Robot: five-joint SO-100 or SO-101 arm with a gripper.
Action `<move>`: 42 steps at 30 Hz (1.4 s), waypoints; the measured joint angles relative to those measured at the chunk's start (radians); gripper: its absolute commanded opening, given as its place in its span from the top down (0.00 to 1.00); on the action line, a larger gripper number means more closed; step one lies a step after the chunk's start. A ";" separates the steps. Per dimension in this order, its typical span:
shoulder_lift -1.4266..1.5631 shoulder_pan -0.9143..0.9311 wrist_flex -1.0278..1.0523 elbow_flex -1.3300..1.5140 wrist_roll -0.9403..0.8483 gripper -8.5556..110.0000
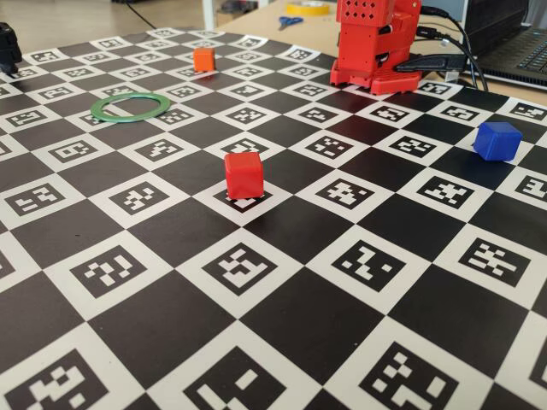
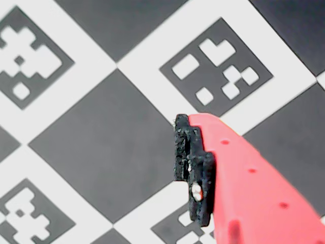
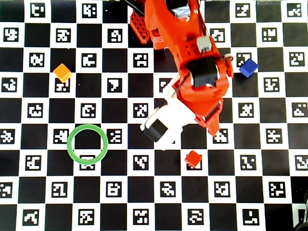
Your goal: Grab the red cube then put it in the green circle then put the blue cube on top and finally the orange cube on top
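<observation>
The red cube [image 1: 244, 175] [image 3: 193, 158] rests on a white tag square near the board's middle. The green circle [image 1: 131, 107] [image 3: 87, 143] lies flat to the left with nothing inside it. At the overhead view's upper left sits the orange cube [image 3: 62, 72] [image 1: 203, 59]; the blue cube [image 3: 249, 67] [image 1: 497, 140] is at its upper right. My gripper [image 3: 213, 129] hangs over the board just up and right of the red cube, apart from it. The wrist view shows one red finger with a black pad [image 2: 192, 162] and only bare board beside it. The gripper is open and holds nothing.
The red arm base [image 1: 376, 43] stands at the board's far edge, with cables and a laptop [image 1: 513, 38] behind it. A white wrist camera [image 3: 166, 126] sticks out left of the gripper. The checkered tag board [image 3: 154, 202] covers the table.
</observation>
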 measured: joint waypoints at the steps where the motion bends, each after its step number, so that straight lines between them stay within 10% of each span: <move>1: -0.028 0.000 0.000 -0.017 -0.012 0.56; 42: -0.485 0.000 -0.431 0.032 0.031 0.56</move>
